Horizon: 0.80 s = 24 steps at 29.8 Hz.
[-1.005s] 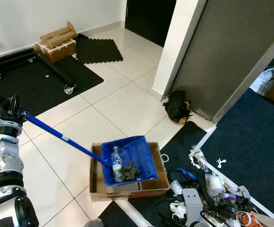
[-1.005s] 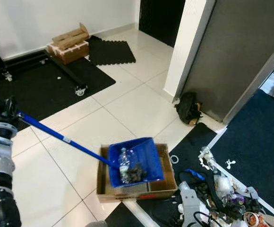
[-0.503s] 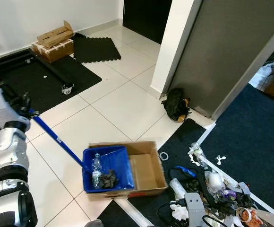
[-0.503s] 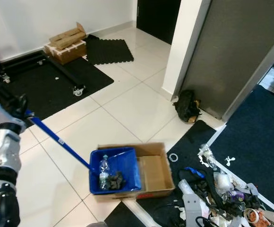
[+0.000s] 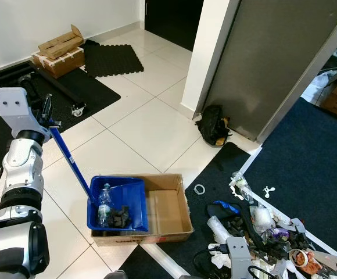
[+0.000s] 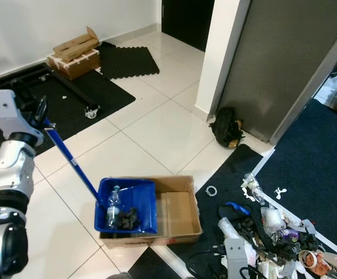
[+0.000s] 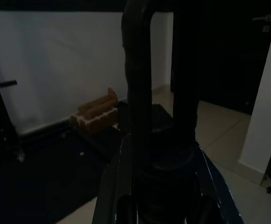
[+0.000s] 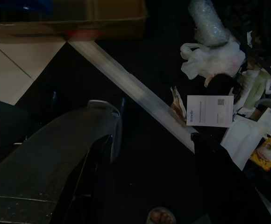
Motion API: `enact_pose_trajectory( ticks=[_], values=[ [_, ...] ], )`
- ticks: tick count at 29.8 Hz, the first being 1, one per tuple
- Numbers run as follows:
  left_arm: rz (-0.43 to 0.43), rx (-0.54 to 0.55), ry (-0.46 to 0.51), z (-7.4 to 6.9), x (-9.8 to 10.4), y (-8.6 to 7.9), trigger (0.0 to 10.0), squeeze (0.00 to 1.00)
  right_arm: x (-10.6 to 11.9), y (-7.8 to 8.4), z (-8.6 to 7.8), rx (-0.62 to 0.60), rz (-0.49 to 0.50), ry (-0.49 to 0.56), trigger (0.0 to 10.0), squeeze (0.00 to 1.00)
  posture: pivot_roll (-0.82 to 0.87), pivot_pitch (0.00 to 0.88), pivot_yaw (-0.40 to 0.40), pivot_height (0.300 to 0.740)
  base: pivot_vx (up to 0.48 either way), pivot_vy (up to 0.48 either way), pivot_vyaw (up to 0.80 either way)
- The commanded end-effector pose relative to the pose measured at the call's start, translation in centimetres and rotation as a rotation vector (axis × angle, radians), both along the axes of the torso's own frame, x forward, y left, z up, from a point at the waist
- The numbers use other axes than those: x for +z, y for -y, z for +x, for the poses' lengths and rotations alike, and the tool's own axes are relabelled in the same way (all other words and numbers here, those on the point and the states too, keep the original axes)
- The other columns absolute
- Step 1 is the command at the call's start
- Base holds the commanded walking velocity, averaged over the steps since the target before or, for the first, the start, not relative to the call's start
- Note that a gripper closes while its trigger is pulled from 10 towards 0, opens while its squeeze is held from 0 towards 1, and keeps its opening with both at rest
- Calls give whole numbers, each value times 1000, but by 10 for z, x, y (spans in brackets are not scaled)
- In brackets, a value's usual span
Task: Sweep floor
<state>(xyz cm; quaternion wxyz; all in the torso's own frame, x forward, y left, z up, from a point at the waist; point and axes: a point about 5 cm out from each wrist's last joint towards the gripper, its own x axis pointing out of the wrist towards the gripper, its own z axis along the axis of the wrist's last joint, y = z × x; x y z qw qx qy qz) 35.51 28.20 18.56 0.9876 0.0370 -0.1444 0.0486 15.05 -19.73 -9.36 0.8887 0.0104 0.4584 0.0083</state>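
A blue dustpan [image 5: 117, 203] rests tilted over the left end of an open cardboard box [image 5: 167, 210] on the white tile floor. Inside the pan lie a clear plastic bottle [image 5: 104, 200] and dark debris [image 5: 121, 216]. Its long blue handle [image 5: 70, 158] rises steeply up and to the left. My left gripper [image 5: 46, 114] is shut on the handle's top end; in the left wrist view its black fingers [image 7: 138, 93] clamp the grip. In the right wrist view my right gripper [image 8: 121, 122] hangs low beside the box, open and holding nothing.
Several pieces of litter [image 5: 255, 226] are heaped on the black mat at the lower right. A black bag [image 5: 213, 127] lies by the grey door. Black mats, a wheeled frame [image 5: 70, 96] and cardboard boxes [image 5: 58, 49] lie at the back left. A white strip [image 8: 140, 95] crosses the floor near my feet.
The dustpan has swung left from the box's middle to its left end. The handle now stands steeper, with my left gripper higher and closer in.
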Motion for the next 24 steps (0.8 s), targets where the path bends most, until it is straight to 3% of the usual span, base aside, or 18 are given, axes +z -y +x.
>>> enact_pose_trajectory(
  ticks=[1, 7, 12, 22, 24],
  values=[
    [96, -11, 88, 2, 22, 3, 10000, 0, -1, 3, -4, -25, 1, -2, 10000, 0, 114, 77, -13, 740, 0, 0, 0],
    [218, -111, 183, 9, 46, 33, 10000, 0, -1, 3, -4, -28, 2, 2, 10000, 0, 110, 72, -8, 740, 0, 0, 0],
    [263, -168, 232, 12, 57, 51, 10000, 0, -1, 2, -3, -32, 5, 6, 10000, 0, 110, 68, -4, 740, 0, 0, 0],
    [289, -216, 256, 13, 60, 66, 10000, 0, 0, -2, -1, -34, 12, 13, 10000, 0, 111, 68, 4, 740, 0, 0, 0],
    [327, -266, 263, 12, 60, 77, 10000, 0, 0, -3, -1, -36, 14, 15, 10000, 0, 111, 72, 9, 740, 0, 0, 0]
  ],
)
